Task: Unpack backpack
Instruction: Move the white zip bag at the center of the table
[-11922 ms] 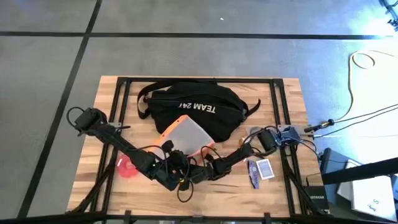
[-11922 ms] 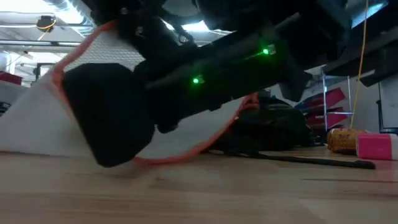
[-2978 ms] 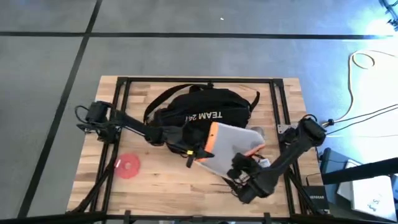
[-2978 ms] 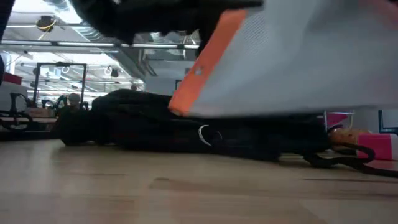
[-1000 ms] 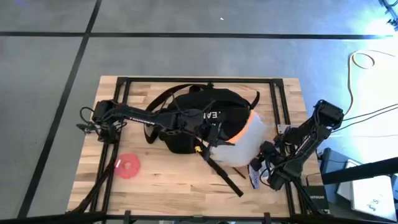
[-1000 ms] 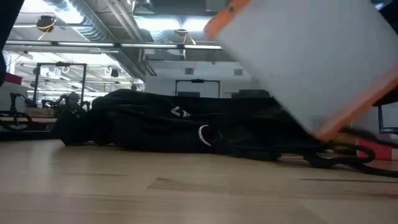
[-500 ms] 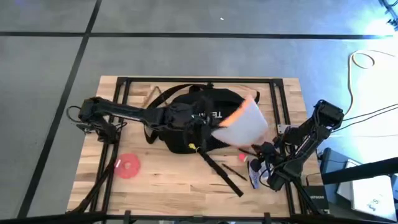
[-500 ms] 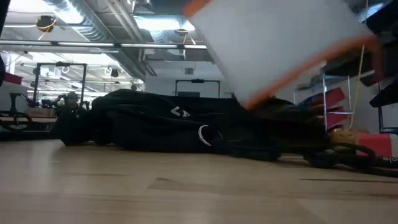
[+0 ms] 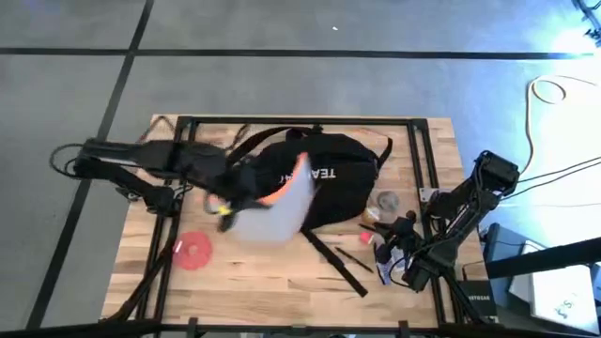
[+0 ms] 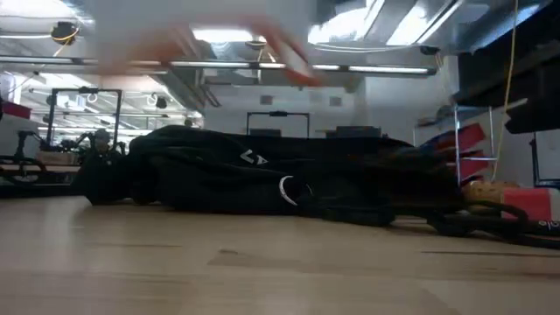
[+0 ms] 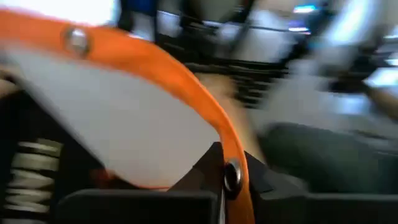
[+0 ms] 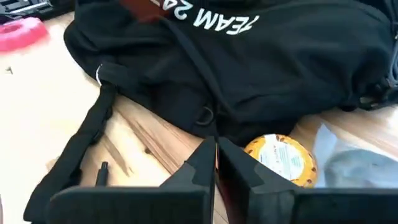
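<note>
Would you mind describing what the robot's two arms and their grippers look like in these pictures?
Both arms are dark, slim and jointed, with thin black cables looped along them. The left arm carries a small yellow marking near its wrist. The right gripper ends in two flat, matte black fingers tapering to narrow tips. The left gripper shows dark fingers with a round metal snap on the held pouch's orange edge beside them.

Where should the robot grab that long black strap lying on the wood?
Pinch the strap near its free end, coming straight down from above and closing across its narrow width. It lies flat on bare wood there, clear of the backpack.
</note>
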Tool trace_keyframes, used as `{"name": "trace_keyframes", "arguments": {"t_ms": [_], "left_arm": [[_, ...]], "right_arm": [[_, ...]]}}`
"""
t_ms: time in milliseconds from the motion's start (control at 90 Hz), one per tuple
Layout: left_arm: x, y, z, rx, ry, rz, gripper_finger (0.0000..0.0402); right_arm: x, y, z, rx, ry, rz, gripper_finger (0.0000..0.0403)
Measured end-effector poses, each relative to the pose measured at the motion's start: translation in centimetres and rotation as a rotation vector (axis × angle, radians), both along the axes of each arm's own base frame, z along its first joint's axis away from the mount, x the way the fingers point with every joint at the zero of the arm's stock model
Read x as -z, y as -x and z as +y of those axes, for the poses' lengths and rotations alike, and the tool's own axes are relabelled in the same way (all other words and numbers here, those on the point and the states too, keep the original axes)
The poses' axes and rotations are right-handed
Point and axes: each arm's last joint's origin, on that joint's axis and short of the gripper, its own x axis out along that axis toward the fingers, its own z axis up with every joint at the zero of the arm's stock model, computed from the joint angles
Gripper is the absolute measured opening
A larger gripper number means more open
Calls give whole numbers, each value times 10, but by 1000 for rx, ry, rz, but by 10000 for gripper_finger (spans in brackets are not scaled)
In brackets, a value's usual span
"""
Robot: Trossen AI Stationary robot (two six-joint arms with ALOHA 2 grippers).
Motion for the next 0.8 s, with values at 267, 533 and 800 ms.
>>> {"name": "trace_keyframes", "arguments": {"t_ms": [267, 533, 800], "left_arm": [[10, 68, -36, 293, -4, 287, 0], [74, 64, -63, 76, -100, 406, 0], [158, 46, -93, 340, 308, 315, 0]], "right_arm": [[0, -7, -3, 21, 11, -12, 0], [0, -17, -8, 48, 14, -4, 0], [1, -27, -6, 19, 24, 5, 0]]}}
